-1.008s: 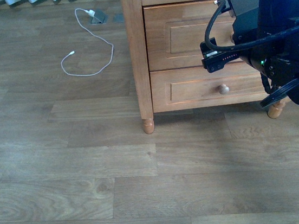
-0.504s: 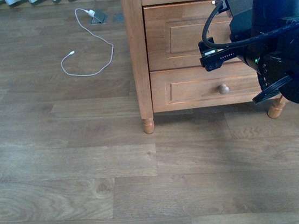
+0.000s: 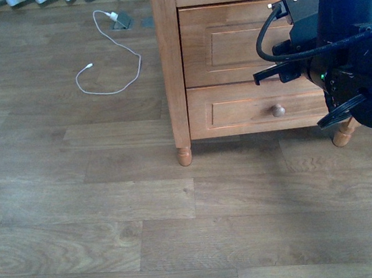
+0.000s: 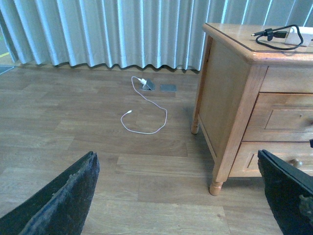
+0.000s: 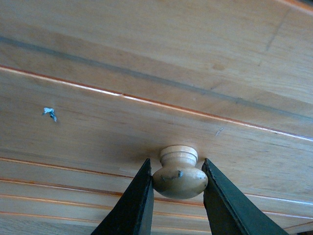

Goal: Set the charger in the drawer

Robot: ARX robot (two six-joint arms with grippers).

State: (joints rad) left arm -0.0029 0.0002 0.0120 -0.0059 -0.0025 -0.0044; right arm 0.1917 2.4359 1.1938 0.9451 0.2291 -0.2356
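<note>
The charger (image 4: 295,35), a white adapter with a coiled black cable (image 4: 272,40), lies on top of the nightstand (image 4: 230,93) in the left wrist view. The upper drawer (image 3: 228,42) looks closed in the front view. My right gripper (image 5: 177,169) is shut on its round wooden knob (image 5: 179,177), one finger on each side. In the front view my right arm (image 3: 348,51) covers the knob. My left gripper (image 4: 176,196) is open and empty above the floor, left of the nightstand.
The shorter lower drawer (image 3: 250,111) with its own knob (image 3: 278,110) sits below. A thin white cable (image 3: 116,59) lies on the wood floor by a floor socket (image 3: 122,20). Grey curtains (image 4: 122,29) hang behind. The nightstand's front leg (image 3: 185,155) stands at the left.
My right arm has shifted a little down and to the right against the upper drawer front. The drawer front has not visibly moved.
</note>
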